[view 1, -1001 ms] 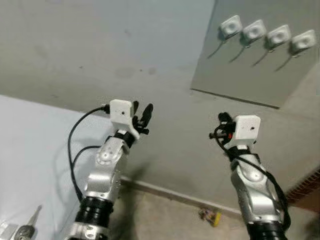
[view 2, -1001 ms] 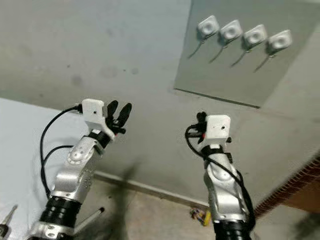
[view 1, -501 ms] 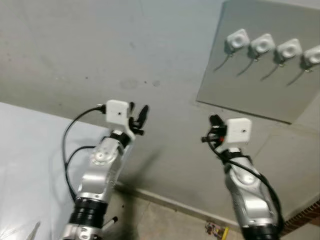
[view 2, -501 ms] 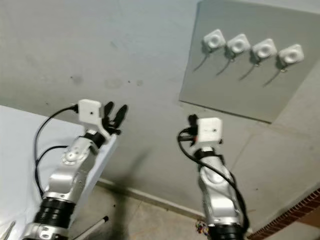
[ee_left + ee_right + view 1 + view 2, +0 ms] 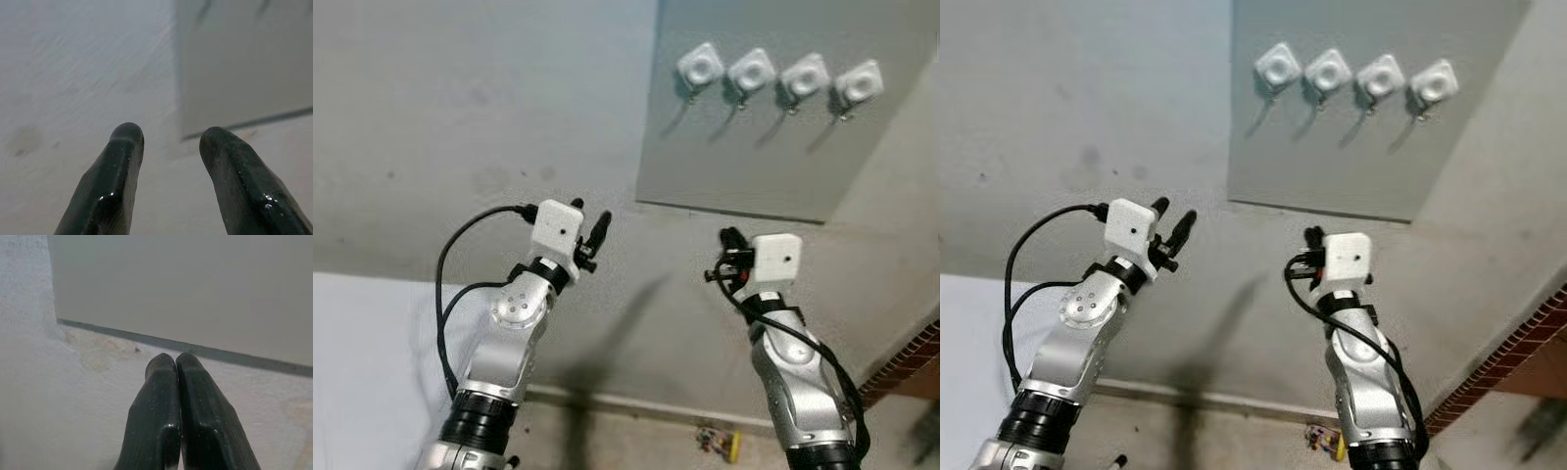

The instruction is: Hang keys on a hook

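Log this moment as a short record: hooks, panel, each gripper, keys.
hooks: four white hooks in a row on the panel, nothing hanging on them
panel: grey panel on the wall, above both grippers
left gripper: fingers apart, holding nothing, raised toward the wall
right gripper: fingers pressed together, nothing visible between them, pointed at the panel's lower edge
keys: no keys on either gripper

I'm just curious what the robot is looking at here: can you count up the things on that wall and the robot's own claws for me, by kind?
White hooks on the grey panel: 4 ()
Grey wall panels: 1
Robot grippers: 2, the left gripper open, the right gripper shut
Total: 7
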